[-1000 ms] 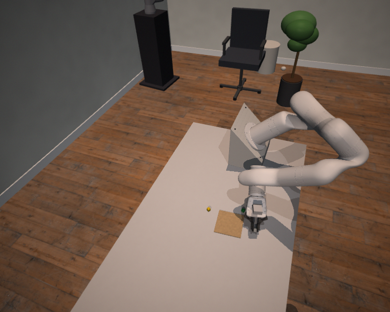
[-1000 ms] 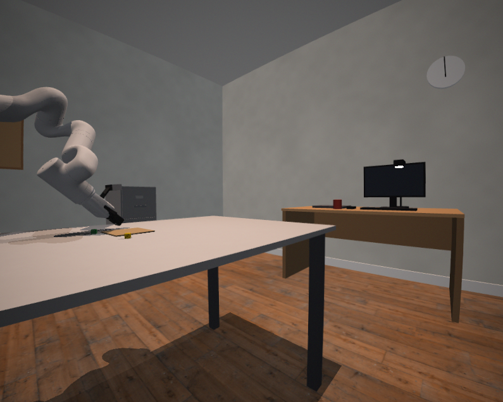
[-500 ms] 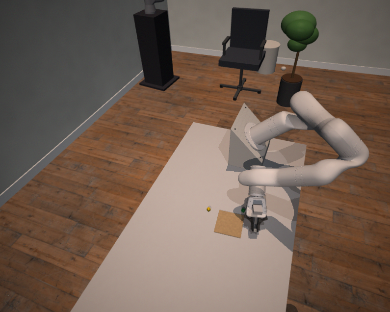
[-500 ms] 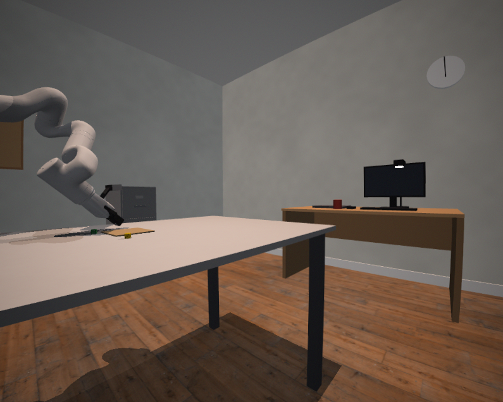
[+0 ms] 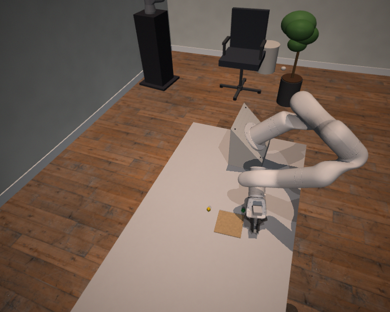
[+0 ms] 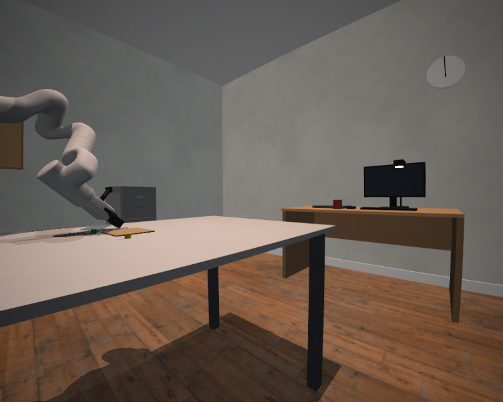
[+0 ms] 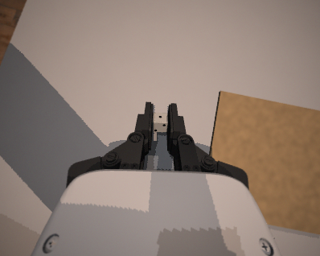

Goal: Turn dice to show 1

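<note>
My gripper is shut on the white die, low over the table beside the mat. In the wrist view one face of this die shows a single pip and the face below it shows two. The tan mat lies flat with no die on it. The green die is on the table just past the mat's corner, close to my gripper. The yellow die is on the table off another corner. Their top faces are too small to read.
The white table carries the mat and dice. Its side edge runs to the right of my gripper in the top view. The arm's angled base mount stands at the back of the table.
</note>
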